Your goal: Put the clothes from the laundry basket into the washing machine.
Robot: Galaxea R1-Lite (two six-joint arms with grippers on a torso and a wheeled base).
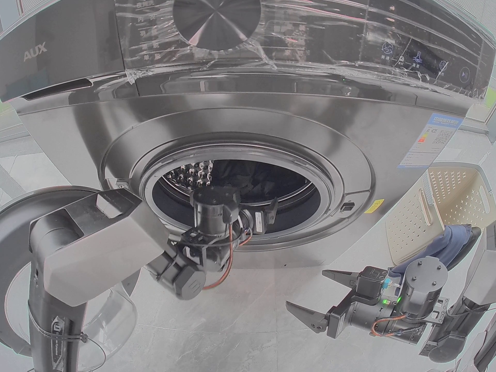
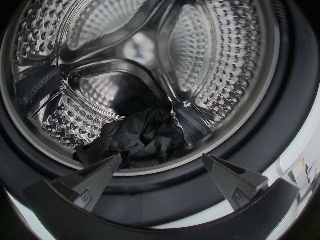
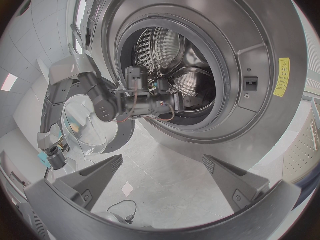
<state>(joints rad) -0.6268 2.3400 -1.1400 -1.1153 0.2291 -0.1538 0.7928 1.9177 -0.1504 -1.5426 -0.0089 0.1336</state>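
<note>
The washing machine (image 1: pixel 248 130) stands with its round opening facing me. A crumpled black garment (image 2: pixel 140 137) lies at the bottom front of the steel drum (image 2: pixel 213 50). My left gripper (image 2: pixel 160 159) hovers at the drum mouth (image 1: pixel 266 207), open, with nothing between its fingers, and the garment sits just beyond the fingertips. The cream laundry basket (image 1: pixel 454 202) stands to the right of the machine with a blue cloth (image 1: pixel 447 244) draped over its rim. My right gripper (image 1: pixel 315 298) hangs low over the floor beside the basket, open and empty (image 3: pixel 161 157).
The machine's door (image 1: pixel 15 244) is swung open on the left, its glass bowl (image 3: pixel 86 124) behind my left arm (image 3: pixel 143 100). Grey tiled floor (image 1: pixel 248 311) lies in front of the machine. A cable (image 3: pixel 125 207) lies on the floor.
</note>
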